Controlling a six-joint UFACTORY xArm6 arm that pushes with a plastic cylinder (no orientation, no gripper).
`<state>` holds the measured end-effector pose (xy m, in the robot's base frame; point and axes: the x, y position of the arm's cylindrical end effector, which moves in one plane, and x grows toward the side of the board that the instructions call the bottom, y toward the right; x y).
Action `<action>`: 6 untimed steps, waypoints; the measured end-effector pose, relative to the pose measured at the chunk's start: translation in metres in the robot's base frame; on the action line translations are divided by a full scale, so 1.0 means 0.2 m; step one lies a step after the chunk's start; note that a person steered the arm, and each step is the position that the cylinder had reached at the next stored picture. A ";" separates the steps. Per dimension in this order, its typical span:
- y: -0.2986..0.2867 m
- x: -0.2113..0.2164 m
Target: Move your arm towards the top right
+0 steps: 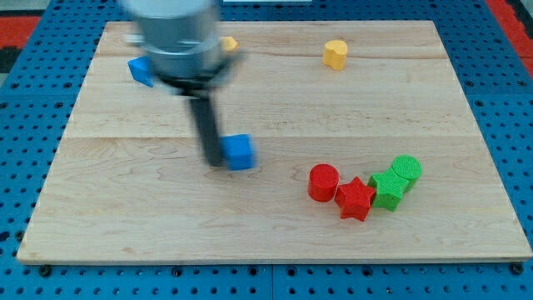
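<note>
My tip (pixel 213 162) rests on the wooden board (pixel 125 208), touching or nearly touching the left side of a blue cube (pixel 240 152) near the middle. The arm's body is blurred above it at the view's top left. A second blue block (pixel 141 71) sits at the top left, partly behind the arm. A yellow block (pixel 228 44) peeks out behind the arm's right side. Another yellow block (pixel 335 54) lies at the top, right of centre.
At the lower right a red cylinder (pixel 323 182), a red star (pixel 356 198), a green block (pixel 387 189) and a green cylinder (pixel 406 171) stand clustered together. A blue pegboard (pixel 508 100) surrounds the board.
</note>
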<state>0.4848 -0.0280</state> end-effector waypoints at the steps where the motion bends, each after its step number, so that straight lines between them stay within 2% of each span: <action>1: -0.04 -0.04; 2: 0.15 -0.18; 3: 0.62 -0.02; 4: 0.74 -0.29; 5: 0.97 -0.73; 6: 1.27 -0.94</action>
